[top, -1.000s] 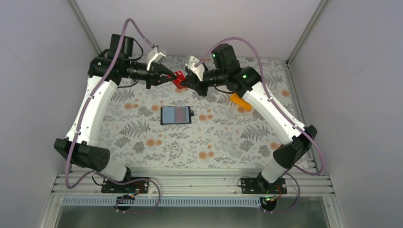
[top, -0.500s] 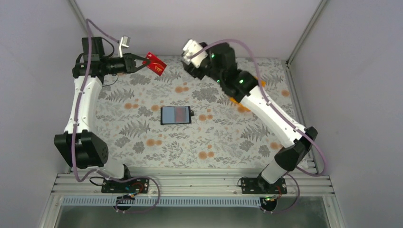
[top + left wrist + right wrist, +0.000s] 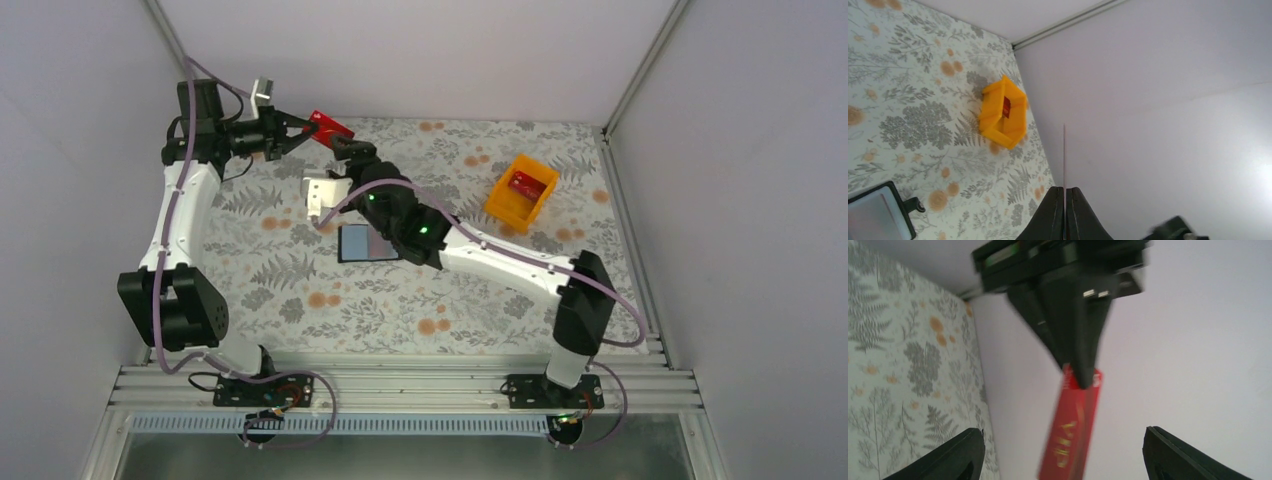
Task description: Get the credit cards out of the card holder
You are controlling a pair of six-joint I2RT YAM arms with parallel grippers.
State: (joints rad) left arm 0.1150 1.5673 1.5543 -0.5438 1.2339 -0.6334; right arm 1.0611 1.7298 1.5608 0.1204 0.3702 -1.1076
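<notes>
My left gripper (image 3: 306, 126) is raised over the table's far left and shut on one end of a red credit card (image 3: 330, 125). In the left wrist view this card is a thin edge-on line (image 3: 1064, 155) rising from the closed fingers (image 3: 1055, 210). My right gripper (image 3: 346, 150) reaches across to it and stands open, the card (image 3: 1075, 430) hanging between its wide-apart fingers (image 3: 960, 455) without touching them. The black card holder (image 3: 362, 243) lies open on the table's middle, partly under the right arm. Another red card (image 3: 523, 184) lies in the orange bin (image 3: 505, 200).
The orange bin (image 3: 998, 127) stands at the far right of the floral cloth, near the right wall. The right arm stretches high across the middle of the table. White walls close the table at the back and both sides.
The right gripper let go of the card and opened. The left arm carried the card to the far left. The right arm then swung from the middle over to it.
</notes>
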